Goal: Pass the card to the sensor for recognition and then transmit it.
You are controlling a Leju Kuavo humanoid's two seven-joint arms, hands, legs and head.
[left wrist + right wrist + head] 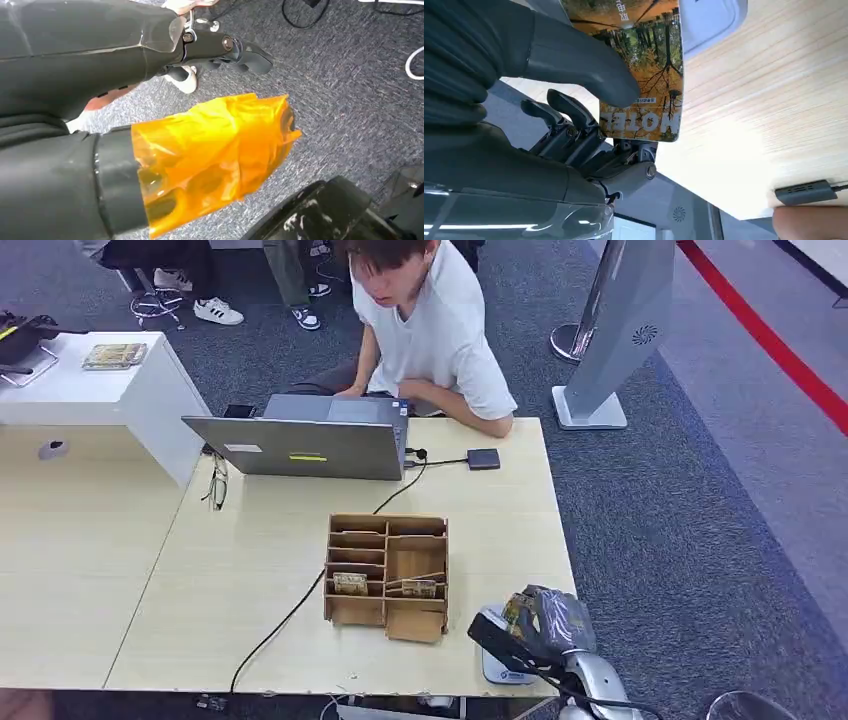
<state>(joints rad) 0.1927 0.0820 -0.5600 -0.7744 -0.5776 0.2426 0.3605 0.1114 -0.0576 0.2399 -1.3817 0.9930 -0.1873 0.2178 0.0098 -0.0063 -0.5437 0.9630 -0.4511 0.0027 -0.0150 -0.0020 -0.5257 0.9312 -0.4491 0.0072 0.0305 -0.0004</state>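
Observation:
My right hand (545, 625) is at the table's near right corner and pinches a hotel card (649, 75) printed with autumn trees. The thumb (584, 65) presses on the card's face, with the darker fingers (569, 115) behind it. The card (516, 613) hangs just over the white sensor pad (495, 665), whose pale rounded body (711, 20) lies right beside the card's far end. My left hand (165, 45) hangs over grey carpet and holds nothing; its thumb (215, 150) is wrapped in orange tape.
A wooden card organiser (387, 575) with cards in its slots stands mid-table, left of my right hand. Behind it a person (430, 330) works at an open laptop (300, 445). A black cable (290, 615) crosses the table. A small black box (483, 459) lies by the laptop.

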